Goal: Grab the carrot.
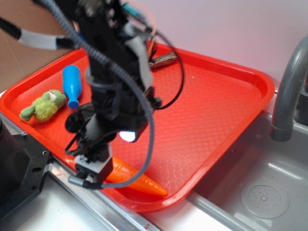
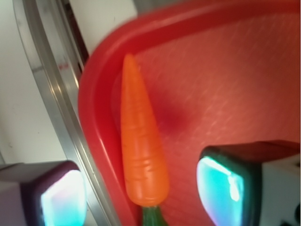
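In the exterior view, a red tray (image 1: pixel 226 125) with a textured floor sits beside a grey sink basin (image 1: pixel 269 192), and a grey faucet (image 1: pixel 288 91) rises at the right edge. The carrot (image 1: pixel 137 180) lies along the tray's near rim, its orange tapered tip pointing right toward the near corner; its wide end is hidden under the arm. The gripper (image 1: pixel 94 166) hangs low over that wide end, at the near-left rim, and black cables loop down around it. From this angle the gap between its fingers cannot be judged. On the left part of the tray lie a blue bottle (image 1: pixel 72 84) and, just beside it, a green plush toy (image 1: pixel 45 106); both are well apart from the carrot. A small brownish object (image 1: pixel 163 59) sits near the tray's far rim (too blurred to identify). In the wrist view, the carrot (image 2: pixel 141 146) runs almost vertically through the frame, tip up, faint ridges across its body, with the start of its dark green top at the bottom edge. It lies on the tray floor right against the raised rim (image 2: pixel 94 136). The gripper (image 2: pixel 141 193) is spread wide: one fingertip (image 2: pixel 63 200) shows at lower left, outside the rim, the other at lower right over the tray floor. The carrot's wide end lies between them, touching neither.
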`<state>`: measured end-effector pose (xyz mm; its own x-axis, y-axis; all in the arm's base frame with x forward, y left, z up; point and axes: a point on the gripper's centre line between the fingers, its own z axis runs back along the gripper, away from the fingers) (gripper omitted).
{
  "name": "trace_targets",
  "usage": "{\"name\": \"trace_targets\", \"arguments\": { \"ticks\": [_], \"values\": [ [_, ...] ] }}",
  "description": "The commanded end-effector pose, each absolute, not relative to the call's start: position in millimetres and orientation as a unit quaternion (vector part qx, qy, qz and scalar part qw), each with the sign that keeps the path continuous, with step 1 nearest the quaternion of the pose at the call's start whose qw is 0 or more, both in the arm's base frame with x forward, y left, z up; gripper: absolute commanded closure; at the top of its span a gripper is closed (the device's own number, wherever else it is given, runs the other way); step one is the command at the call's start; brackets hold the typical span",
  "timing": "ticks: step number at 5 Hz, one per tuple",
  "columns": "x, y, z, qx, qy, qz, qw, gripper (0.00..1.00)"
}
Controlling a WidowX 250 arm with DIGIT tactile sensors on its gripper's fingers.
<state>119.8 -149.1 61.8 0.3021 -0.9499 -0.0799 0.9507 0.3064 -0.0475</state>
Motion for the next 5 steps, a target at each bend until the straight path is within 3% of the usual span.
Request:
{"name": "trace_targets", "arguments": {
  "ticks": [1,5],
  "values": [
    [109.3,-156.8,43.1,0.024,-0.001,-0.596,0.803,0.00],
    [149.9,-153.3,8.6,0.014,0.044,-0.617,0.786,0.00]
  ]
}}
